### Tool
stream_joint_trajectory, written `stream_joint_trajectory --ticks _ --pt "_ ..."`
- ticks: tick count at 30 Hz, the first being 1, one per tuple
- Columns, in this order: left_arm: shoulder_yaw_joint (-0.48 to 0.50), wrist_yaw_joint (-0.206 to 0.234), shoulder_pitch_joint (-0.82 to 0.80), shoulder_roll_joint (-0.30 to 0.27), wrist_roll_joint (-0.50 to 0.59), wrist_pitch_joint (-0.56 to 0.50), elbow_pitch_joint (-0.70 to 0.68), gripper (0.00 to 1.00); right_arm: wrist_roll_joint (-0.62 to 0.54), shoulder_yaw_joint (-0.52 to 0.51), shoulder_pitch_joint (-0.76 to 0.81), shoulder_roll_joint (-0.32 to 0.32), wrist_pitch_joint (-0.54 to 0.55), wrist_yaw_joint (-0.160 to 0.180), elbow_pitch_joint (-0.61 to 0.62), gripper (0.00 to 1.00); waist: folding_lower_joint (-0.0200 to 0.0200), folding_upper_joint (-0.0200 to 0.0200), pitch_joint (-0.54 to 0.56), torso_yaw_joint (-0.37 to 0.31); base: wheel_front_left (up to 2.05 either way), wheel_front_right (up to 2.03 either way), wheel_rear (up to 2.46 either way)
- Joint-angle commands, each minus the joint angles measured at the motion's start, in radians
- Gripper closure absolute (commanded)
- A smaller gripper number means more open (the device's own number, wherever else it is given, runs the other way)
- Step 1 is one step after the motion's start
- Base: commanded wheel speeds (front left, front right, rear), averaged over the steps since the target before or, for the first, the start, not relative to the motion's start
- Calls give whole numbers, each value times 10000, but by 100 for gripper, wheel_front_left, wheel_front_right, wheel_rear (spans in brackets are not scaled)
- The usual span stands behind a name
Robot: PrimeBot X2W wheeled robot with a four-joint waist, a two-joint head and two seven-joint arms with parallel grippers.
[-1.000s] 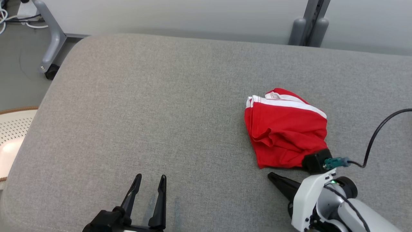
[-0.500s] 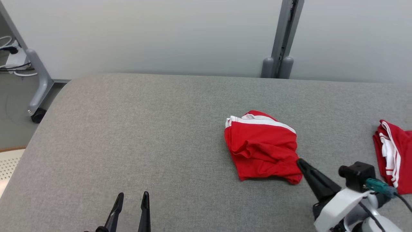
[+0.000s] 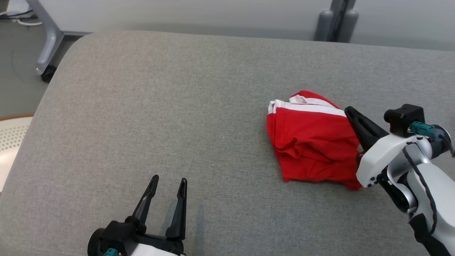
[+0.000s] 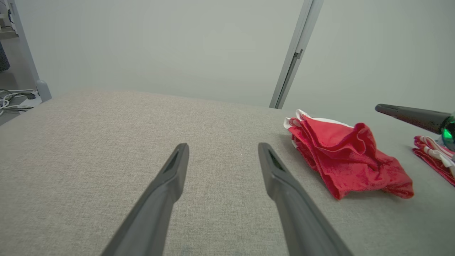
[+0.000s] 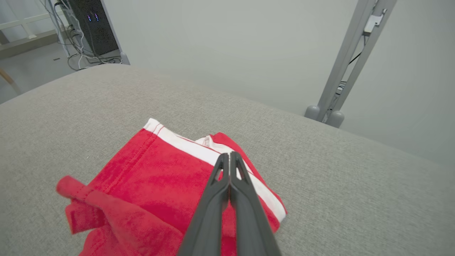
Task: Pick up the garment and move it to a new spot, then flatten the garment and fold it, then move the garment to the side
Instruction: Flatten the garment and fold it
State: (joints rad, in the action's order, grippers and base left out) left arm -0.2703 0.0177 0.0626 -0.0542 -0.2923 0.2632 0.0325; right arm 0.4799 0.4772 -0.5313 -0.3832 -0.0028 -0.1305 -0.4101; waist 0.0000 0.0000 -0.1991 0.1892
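The garment [image 3: 312,142] is a crumpled red piece with a white band, lying on the right half of the grey padded surface [image 3: 160,106]. My right gripper [image 3: 350,111] is shut with nothing between its fingers. It hovers over the garment's far right edge by the white band; the right wrist view shows its tips [image 5: 227,155] above the garment [image 5: 153,174]. My left gripper [image 3: 169,179] stands open and empty at the near edge, well left of the garment. Its wrist view shows its spread tips [image 4: 223,147], the garment [image 4: 348,156] and the right gripper [image 4: 380,107] above it.
A second red-and-white garment [image 4: 432,154] lies further right on the surface. A grey post [image 3: 334,17] stands behind the far edge. A wheeled frame leg [image 3: 46,46] and a pale perforated object [image 3: 12,138] are off the left side.
The head camera has shifted. My shut right gripper has moved from the garment's near edge, past its near right corner, to its far right edge. The left gripper stays open.
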Motion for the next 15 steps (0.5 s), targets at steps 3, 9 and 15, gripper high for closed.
stream_joint_trajectory --ticks 3,9,15 --pt "-41 -59 -243 -6 21 15 64 0 259 551 -470 -9 -254 -4 -807 100 0 0 -593 653 0 0 0" --pt "84 84 -178 14 -61 15 60 0 906 1538 -717 42 -1032 -4 -1783 100 0 0 -495 751 0 0 0" --pt "197 87 40 18 -54 15 5 0 1403 2537 -460 27 -1516 -4 -1862 100 0 0 -365 453 0 0 0"
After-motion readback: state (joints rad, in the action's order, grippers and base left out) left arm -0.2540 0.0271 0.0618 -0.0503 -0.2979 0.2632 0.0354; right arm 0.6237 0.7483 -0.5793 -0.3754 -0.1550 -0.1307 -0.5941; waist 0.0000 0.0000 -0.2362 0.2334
